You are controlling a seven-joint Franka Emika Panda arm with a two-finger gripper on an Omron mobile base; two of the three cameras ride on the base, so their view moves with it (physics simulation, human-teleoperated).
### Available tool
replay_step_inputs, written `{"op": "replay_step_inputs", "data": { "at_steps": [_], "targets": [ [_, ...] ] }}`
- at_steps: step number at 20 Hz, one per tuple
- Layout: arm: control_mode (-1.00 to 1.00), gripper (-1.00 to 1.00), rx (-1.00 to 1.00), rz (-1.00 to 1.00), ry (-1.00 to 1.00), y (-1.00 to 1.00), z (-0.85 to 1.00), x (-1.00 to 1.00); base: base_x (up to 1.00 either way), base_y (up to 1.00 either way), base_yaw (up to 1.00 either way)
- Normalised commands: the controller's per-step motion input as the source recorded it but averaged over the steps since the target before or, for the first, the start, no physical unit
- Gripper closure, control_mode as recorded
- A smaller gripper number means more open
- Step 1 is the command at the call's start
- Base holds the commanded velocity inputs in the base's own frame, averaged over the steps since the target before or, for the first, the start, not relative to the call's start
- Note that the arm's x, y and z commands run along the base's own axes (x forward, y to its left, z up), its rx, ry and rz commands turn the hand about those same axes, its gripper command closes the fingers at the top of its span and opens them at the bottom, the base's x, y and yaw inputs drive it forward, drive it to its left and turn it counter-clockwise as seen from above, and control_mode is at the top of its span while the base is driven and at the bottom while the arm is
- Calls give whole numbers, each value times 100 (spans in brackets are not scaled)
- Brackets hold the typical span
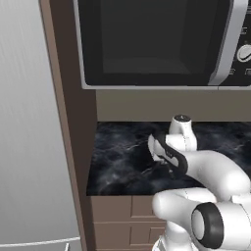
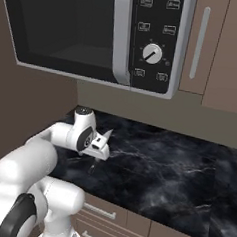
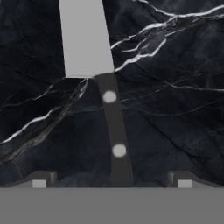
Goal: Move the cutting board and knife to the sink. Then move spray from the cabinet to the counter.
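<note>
My left fingertip stands wide of the knife, which lies flat on the counter. Its dark handle runs up between my spread, empty fingers, blade pointing away. Bare marble opens to the right. My gripper seems to hover low near the counter's front edge, under the microwave.

The 2 base views look forward and down from behind the arm, sharing the counter and microwave; the hand view looks closely down on the counter.
</note>
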Motion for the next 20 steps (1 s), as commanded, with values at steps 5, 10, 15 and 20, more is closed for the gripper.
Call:
{"op": "replay_step_inputs", "data": {
  "at_steps": [5,10,15,20],
  "targets": [
    [-100,-100,0,0,0,-8,-10,15,0,0,0],
    [-100,-100,0,0,0,-3,-9,8,0,0,0],
    [-100,-100,0,0,-1,0,-10,3,0,0,0],
    [-100,-100,0,0,0,0,-13,12,0,0,0]
  ]
}}
